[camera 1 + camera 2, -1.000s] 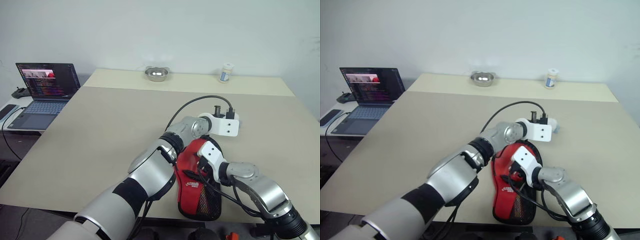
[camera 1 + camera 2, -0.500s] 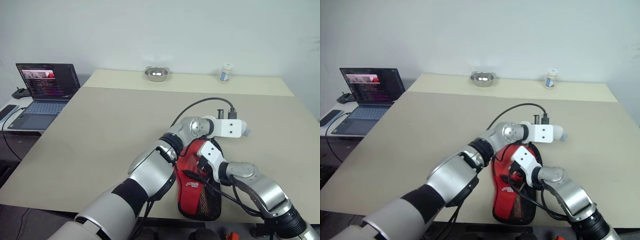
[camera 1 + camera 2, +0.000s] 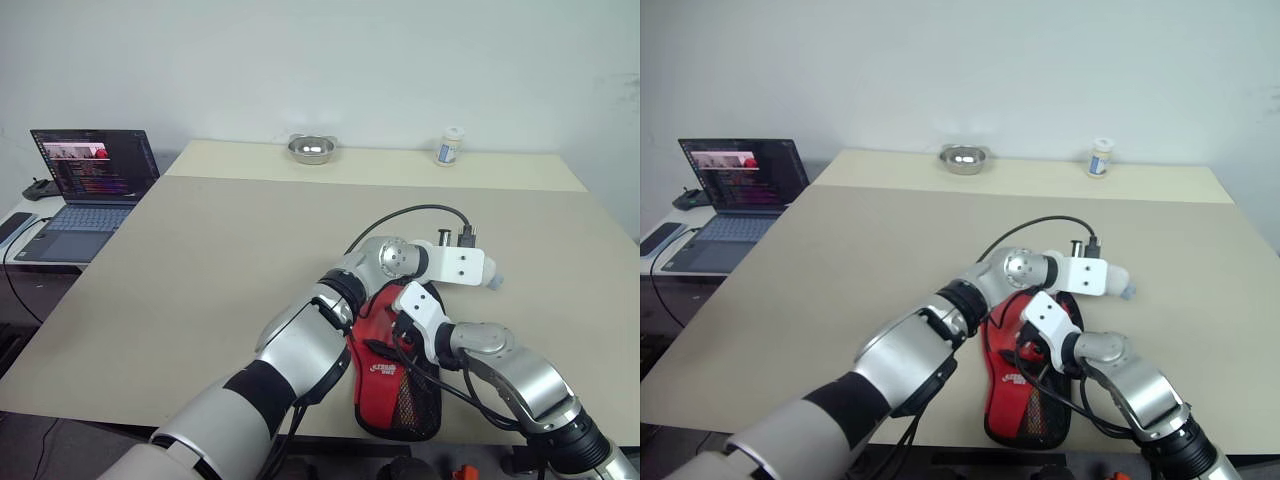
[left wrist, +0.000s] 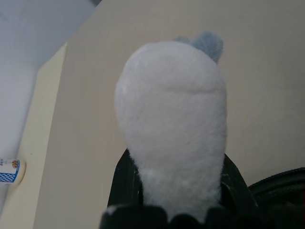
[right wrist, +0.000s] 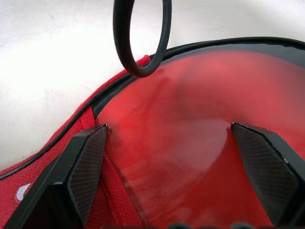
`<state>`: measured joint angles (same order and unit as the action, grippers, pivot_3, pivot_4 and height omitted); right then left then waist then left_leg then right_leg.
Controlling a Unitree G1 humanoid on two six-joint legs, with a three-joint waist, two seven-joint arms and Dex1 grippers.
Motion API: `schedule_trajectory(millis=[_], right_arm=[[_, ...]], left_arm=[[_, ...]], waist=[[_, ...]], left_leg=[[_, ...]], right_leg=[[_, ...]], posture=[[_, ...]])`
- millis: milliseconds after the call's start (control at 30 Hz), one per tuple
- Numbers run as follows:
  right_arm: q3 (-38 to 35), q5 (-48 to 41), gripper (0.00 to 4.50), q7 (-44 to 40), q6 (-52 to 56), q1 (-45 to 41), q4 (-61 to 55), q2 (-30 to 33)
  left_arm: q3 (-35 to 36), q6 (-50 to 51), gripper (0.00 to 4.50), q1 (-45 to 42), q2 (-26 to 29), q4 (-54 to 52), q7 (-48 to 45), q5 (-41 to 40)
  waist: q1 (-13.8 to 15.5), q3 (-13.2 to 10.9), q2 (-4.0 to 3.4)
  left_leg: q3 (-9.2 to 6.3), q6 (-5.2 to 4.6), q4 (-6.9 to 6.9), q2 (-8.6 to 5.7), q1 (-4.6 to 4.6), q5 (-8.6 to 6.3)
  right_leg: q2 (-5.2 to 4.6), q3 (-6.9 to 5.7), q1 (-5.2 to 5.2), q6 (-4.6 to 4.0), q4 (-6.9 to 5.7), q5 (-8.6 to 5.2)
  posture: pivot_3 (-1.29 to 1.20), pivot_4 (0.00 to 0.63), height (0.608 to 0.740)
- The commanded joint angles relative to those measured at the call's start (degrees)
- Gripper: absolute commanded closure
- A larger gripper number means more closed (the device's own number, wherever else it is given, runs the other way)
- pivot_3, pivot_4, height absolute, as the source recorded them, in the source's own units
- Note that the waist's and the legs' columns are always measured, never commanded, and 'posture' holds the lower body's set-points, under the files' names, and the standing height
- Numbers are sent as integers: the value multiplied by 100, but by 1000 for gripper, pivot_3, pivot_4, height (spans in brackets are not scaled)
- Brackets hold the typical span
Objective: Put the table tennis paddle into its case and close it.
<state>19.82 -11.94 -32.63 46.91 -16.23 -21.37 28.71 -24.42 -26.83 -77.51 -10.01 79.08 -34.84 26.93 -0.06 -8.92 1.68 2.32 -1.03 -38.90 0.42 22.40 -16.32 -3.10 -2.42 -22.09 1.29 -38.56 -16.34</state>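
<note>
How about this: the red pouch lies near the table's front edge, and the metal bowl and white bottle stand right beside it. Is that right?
Not quite. The red pouch does lie near the table's front edge, but the metal bowl and white bottle stand at the far edge, well apart from it. The left eye view shows this.

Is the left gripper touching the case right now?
Apart. The left eye view shows the left gripper out past the case.
</note>
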Motion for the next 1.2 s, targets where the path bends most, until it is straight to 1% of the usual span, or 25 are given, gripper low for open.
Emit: schedule_trajectory(millis=[33, 233, 267, 300, 333, 400, 533, 567, 633, 833, 900, 967, 1033, 1100, 1200], right_arm=[[565, 141, 0, -36, 572, 397, 559, 37], [567, 153, 0, -37, 548, 373, 596, 29], [568, 155, 0, -38, 540, 364, 605, 24], [568, 158, 0, -38, 532, 352, 621, 16], [571, 165, 0, -41, 518, 338, 640, 12], [574, 193, 0, -38, 471, 310, 705, -3], [580, 260, 0, -54, 373, 224, 881, -66], [573, 270, 0, -50, 358, 191, 918, -96], [556, 292, 0, -52, 332, 131, 978, -146], [471, 424, 0, -28, 252, 61, 1070, -191], [389, 392, 0, -12, 268, 55, 1047, -199], [268, 306, 0, 19, 378, 48, 881, -223], [125, 197, 0, 60, 555, 27, 558, -255], [-27, 104, 0, 99, 759, 2, 205, -272], [-467, -220, 0, 151, 1305, -70, -671, -299]], left_arm=[[39, -152, 3944, 153, -1296, -309, -42, -212], [-2, -29, 3944, 190, -1282, -298, -284, -225], [-36, -38, 3210, 226, -1252, -296, -324, -207], [-59, -59, 2901, 270, -1218, -295, -360, -197], [-89, -102, 2469, 307, -1180, -300, -373, -179], [-105, -134, 1767, 367, -1118, -309, -439, -192], [-180, -200, 275, 403, -962, -329, -274, -105], [-178, -224, 48, 391, -909, -331, -274, -113], [-102, -195, 48, 325, -808, -335, -181, -175], [318, 370, 48, 43, -493, -348, 353, -461], [375, 411, 48, -5, -303, -362, 477, -467], [483, 400, 48, -54, 4, -402, 516, -531], [659, 300, 48, -77, 369, -476, 385, -679], [904, 264, 48, -67, 620, -547, 157, -902], [1388, 312, 48, 79, 949, -722, -645, -1485]], waist=[[0, 0, 0], [0, 1, -1], [0, 1, -1], [0, 2, -1], [-2, 2, -1], [-6, 4, -2], [-10, 21, -3], [-15, 28, -2], [-31, 39, -1], [-79, 39, 3], [-80, 38, 4], [-80, 38, 4], [-81, 35, 5], [-81, 29, 1], [-72, 24, -3]], left_leg=[[0, 0, 0, 0, 0, 0], [0, 0, 0, 0, 0, 0], [0, 0, 0, 0, 0, 0], [0, 0, 0, 0, 0, 0], [0, 0, 0, 0, 0, 0], [0, 0, 0, 1, -1, 0], [0, -1, 1, 2, -3, 0], [0, -1, 1, 2, -4, -1], [1, -1, 2, 4, -7, -1], [2, -1, 4, 12, -34, 0], [2, -1, 4, 12, -42, 0], [2, -1, 4, 12, -51, 0], [2, 0, 4, 12, -51, 0], [2, 0, 4, 12, -48, 0], [2, 2, 5, 11, -24, 1]], right_leg=[[0, 0, 0, 0, 0, 0], [0, 0, 0, 0, 0, 0], [0, 0, 0, 0, 0, 0], [0, 0, 0, 1, 0, 0], [1, 0, 0, 1, 0, 0], [1, 1, 0, 1, 0, 0], [3, 2, 0, 1, 0, -1], [3, 2, 1, 2, 0, -1], [4, 3, 2, 5, 0, -3], [8, 5, 12, 27, -15, -16], [8, 5, 20, 29, -17, -17], [8, 5, 31, 30, -16, -17], [7, 5, 31, 30, -14, -18], [6, 5, 28, 30, -14, -17], [5, 5, 5, 4, -18, -2]], posture=[[0, 150, 740], [0, 150, 740], [0, 150, 740], [0, 150, 740], [0, 150, 740], [0, 150, 740], [0, 150, 740], [0, 150, 740], [0, 150, 740], [0, 150, 740], [0, 150, 740], [0, 150, 740], [0, 150, 740], [0, 150, 740], [0, 150, 740]])
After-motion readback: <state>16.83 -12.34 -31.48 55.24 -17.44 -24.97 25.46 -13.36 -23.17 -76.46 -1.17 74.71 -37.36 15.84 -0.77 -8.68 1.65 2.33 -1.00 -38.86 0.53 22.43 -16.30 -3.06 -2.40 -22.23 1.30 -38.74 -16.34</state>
